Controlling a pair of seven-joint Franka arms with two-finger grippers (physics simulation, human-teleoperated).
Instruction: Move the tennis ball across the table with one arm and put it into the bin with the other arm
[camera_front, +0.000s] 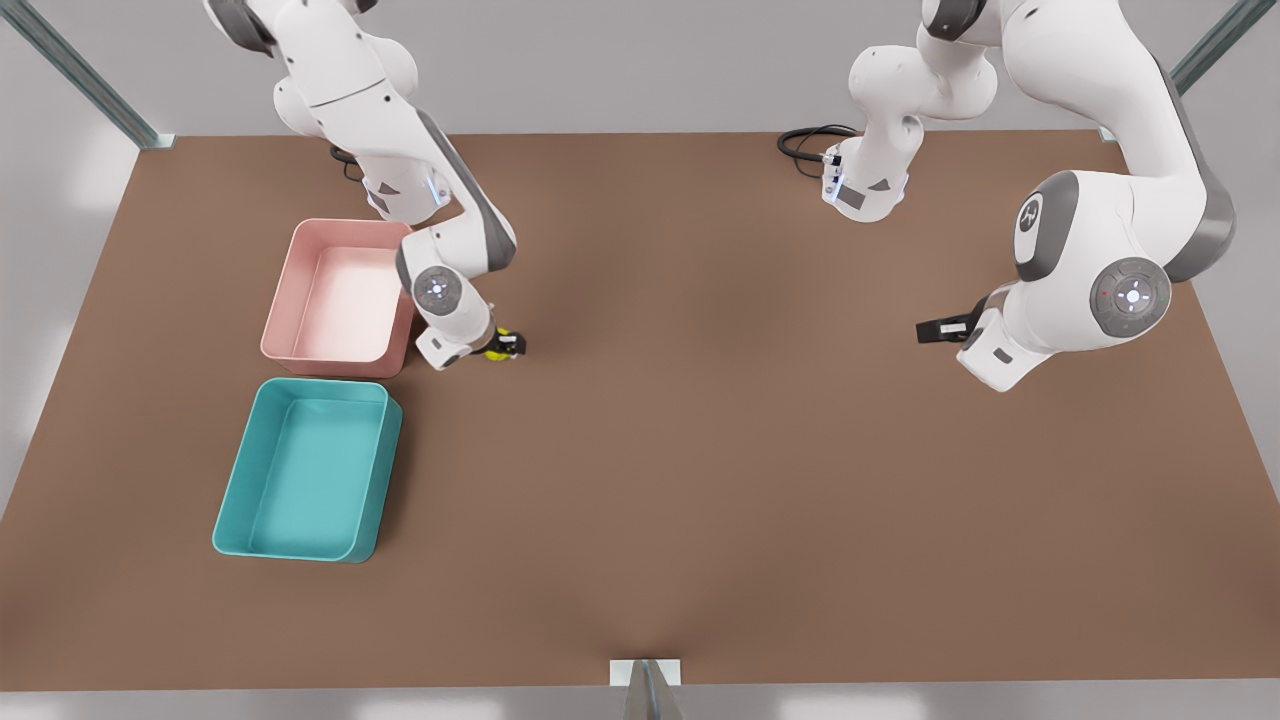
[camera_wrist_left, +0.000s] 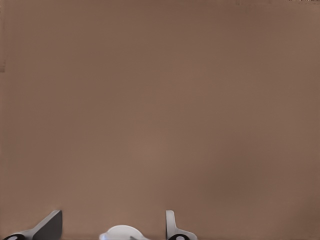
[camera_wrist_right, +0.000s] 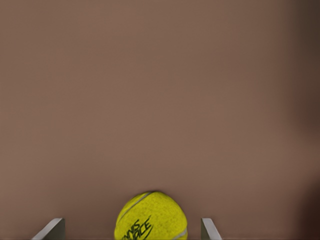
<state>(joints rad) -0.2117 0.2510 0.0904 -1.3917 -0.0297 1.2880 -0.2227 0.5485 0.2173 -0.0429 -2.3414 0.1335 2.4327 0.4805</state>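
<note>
Right end effector (camera_front: 510, 344) low over desk (camera_front: 700, 450), fingers spread, tennis ball (camera_front: 496, 349) between them, ungripped; teal bin (camera_front: 305, 470) near. Left end effector (camera_front: 930, 330) released, waiting well apart.

The tennis ball (camera_wrist_right: 151, 216) sat on the table (camera_front: 700, 450) between the right jaws (camera_front: 505, 345), beside the second tray (camera_front: 340, 300); the bin (camera_front: 308, 470) lay nearer the camera. The left jaws (camera_front: 935, 330) hung well apart.

The matte brown table (camera_front: 700, 450) carries a teal bin (camera_front: 232, 505) near the front view's left edge; a pink tray (camera_front: 282, 315) sits just behind it; a black cable (camera_front: 805, 145) coils at the far edge.
</note>
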